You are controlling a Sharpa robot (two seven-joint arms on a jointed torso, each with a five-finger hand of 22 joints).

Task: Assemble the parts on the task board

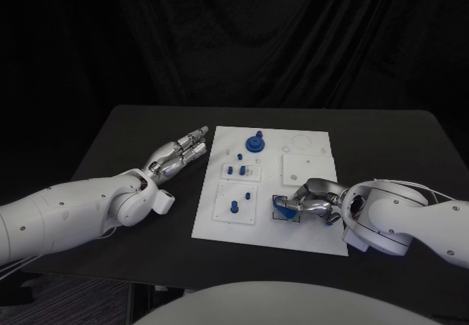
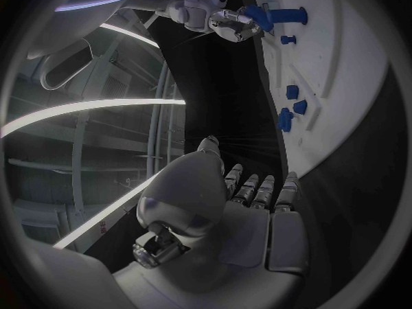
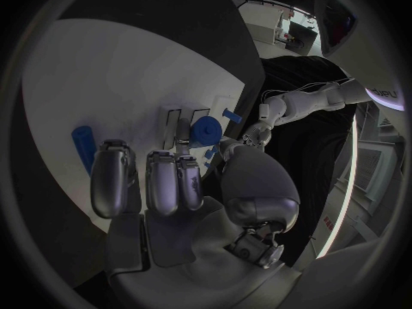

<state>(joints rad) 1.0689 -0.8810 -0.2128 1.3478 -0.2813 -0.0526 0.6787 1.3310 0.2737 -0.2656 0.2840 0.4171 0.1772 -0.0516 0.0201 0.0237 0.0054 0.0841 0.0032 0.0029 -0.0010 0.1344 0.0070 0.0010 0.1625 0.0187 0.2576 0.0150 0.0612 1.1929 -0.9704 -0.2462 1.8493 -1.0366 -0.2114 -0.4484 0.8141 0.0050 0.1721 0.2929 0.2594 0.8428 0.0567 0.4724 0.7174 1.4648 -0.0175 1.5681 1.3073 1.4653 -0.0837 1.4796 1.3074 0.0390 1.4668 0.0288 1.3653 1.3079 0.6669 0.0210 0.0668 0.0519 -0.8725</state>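
The white task board (image 1: pixel 223 223) lies in the middle of the black table. My right hand (image 1: pixel 311 203) is at its near right corner, fingers curled down onto a blue part (image 1: pixel 285 212) that sits at a small square frame. The left wrist view shows that blue part (image 2: pixel 257 15) pinched at the right hand's (image 2: pixel 215 17) fingertips. My left hand (image 1: pixel 181 153) hovers just off the board's left edge, fingers straight, holding nothing. A blue gear-like part (image 1: pixel 256 143) stands near the far edge. A blue cylinder (image 1: pixel 234 206) stands left of the held part.
Small blue pegs (image 1: pixel 238 170) stand on a raised plate in the board's middle, and another peg (image 1: pixel 250 196) stands beside the cylinder. A white square plate (image 1: pixel 303 169) sits right of them. Bare black table (image 1: pixel 391 149) surrounds the board.
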